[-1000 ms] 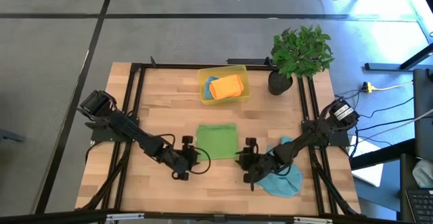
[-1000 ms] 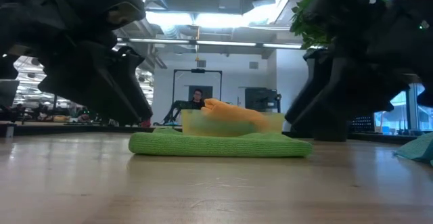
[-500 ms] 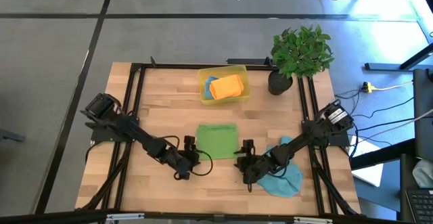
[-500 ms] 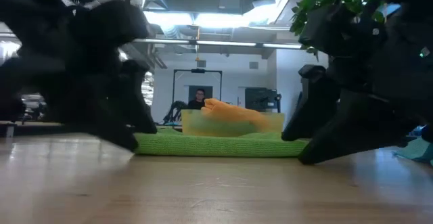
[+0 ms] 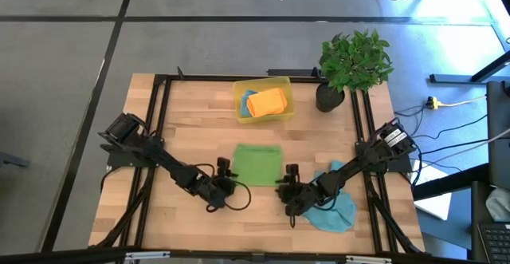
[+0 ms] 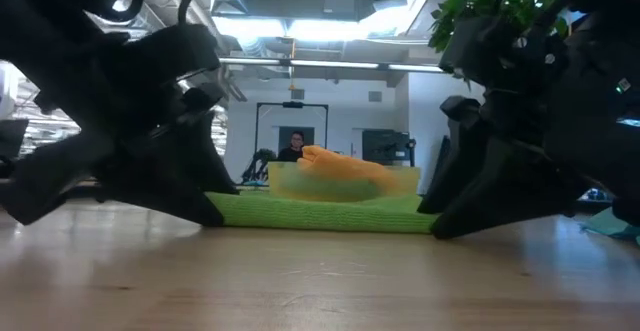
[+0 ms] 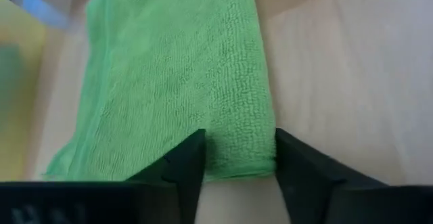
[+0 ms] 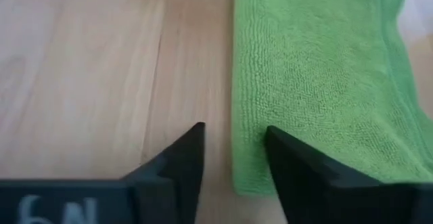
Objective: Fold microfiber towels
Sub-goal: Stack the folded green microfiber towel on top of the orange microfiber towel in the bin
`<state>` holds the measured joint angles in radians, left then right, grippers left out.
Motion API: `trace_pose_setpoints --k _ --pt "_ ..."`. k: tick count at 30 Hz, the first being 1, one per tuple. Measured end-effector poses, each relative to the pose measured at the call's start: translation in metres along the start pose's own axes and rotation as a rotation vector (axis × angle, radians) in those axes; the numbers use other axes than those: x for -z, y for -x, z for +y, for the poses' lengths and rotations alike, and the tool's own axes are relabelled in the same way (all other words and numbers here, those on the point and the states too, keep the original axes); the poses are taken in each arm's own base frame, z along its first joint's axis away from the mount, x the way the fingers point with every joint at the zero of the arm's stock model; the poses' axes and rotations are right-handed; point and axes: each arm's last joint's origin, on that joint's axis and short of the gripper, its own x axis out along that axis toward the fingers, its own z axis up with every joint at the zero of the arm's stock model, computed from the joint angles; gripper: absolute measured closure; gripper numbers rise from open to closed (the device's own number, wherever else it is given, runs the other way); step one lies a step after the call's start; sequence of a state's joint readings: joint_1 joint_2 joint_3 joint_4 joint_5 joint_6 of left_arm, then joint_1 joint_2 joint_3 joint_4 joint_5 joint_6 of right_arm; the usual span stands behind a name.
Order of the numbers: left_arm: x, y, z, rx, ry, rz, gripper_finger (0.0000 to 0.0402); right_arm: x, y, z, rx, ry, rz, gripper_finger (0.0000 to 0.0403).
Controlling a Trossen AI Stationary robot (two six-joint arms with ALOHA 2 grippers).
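Observation:
A folded green towel (image 5: 257,164) lies flat on the wooden table's middle. My left gripper (image 5: 230,175) is down at its near left corner (image 7: 260,163), open. One finger (image 7: 193,153) stands over the cloth and the other (image 7: 287,153) over bare wood beside its edge. My right gripper (image 5: 284,182) is down at the near right corner (image 8: 243,176), also open. One of its fingers (image 8: 277,146) stands over the cloth and the other (image 8: 193,146) over the wood. In the low view both grippers sit at table height at the towel's (image 6: 320,213) two ends. My left gripper straddles the green towel's side edge at the near left corner, slanting down from the near left; I cannot tell whether its fingertips touch the cloth. My right gripper straddles the side edge at the near right corner, slanting down from the near right; touch cannot be told either.
A yellow bin (image 5: 284,112) at the far middle holds an orange towel (image 5: 266,100) and a blue one (image 5: 246,96). A teal towel (image 5: 335,210) lies crumpled at the near right under my right arm. A potted plant (image 5: 353,61) stands at the far right corner.
Both grippers have come down to the table and moved in toward the green towel's near corners, the left one rolling a little as it went. The towel has stayed flat where it was.

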<state>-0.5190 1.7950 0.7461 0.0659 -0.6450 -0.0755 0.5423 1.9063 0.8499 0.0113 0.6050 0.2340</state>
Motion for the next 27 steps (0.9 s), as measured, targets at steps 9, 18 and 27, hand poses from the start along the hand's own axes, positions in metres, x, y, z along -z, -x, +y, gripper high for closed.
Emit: trace_pose_setpoints --k 9,18,27 --pt "0.002 0.004 -0.007 0.043 -0.027 0.002 0.0393 -0.009 0.005 0.008 -0.055 0.032 0.016 0.0389" --pt "-0.021 0.024 -0.014 0.095 -0.022 -0.039 0.0401 -0.030 0.018 0.012 -0.065 0.083 0.082 0.0398" --pt "-0.058 0.058 0.042 -0.103 -0.041 0.006 0.0401 -0.052 0.051 -0.040 0.080 0.050 0.117 0.0401"
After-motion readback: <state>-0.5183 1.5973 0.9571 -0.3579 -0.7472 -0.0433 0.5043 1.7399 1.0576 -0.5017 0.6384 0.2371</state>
